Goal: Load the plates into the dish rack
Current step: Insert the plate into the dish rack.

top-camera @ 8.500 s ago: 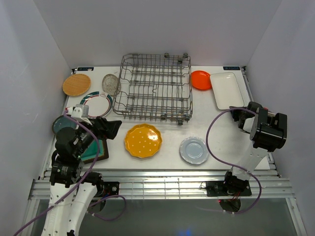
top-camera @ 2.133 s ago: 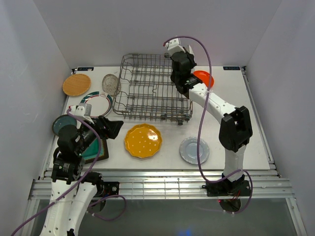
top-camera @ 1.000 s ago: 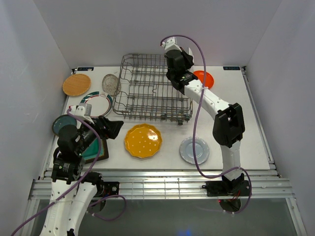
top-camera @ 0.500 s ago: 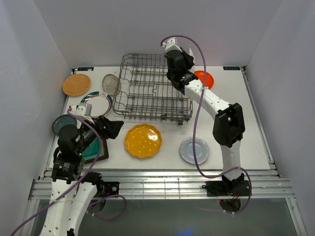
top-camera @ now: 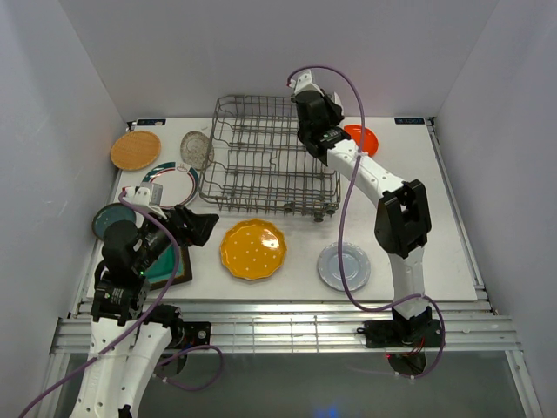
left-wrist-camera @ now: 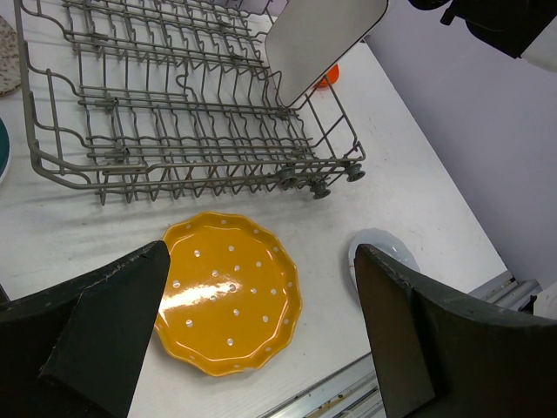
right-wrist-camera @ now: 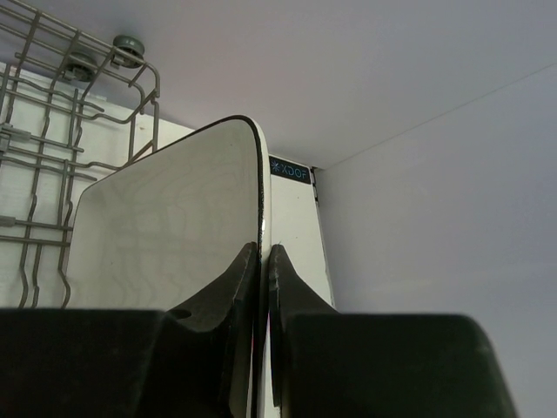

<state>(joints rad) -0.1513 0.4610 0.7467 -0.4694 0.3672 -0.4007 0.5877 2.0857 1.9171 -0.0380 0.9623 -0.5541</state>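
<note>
My right gripper (right-wrist-camera: 263, 252) is shut on the rim of the white rectangular plate (right-wrist-camera: 165, 226), which stands on edge. In the left wrist view this plate (left-wrist-camera: 326, 39) has its lower corner among the tines at the right side of the grey wire dish rack (top-camera: 270, 165). In the top view my right gripper (top-camera: 313, 113) hangs over the rack's back right. My left gripper (top-camera: 204, 226) stands open above the table's left front, with the yellow scalloped plate (left-wrist-camera: 231, 292) seen between its fingers. The yellow plate (top-camera: 252, 249) and a pale grey plate (top-camera: 344, 266) lie in front of the rack.
Left of the rack lie a wooden plate (top-camera: 136, 150), a speckled grey-beige plate (top-camera: 197, 149) and a white green-rimmed plate (top-camera: 171, 185). A dark teal plate (top-camera: 109, 218) and a square teal plate (top-camera: 165, 266) sit under my left arm. An orange-red plate (top-camera: 359, 138) lies right of the rack.
The right arm has picked the white rectangular plate off the back right of the table and carried it to the rack. In the last second it shifted slightly right. The left arm stayed still.
</note>
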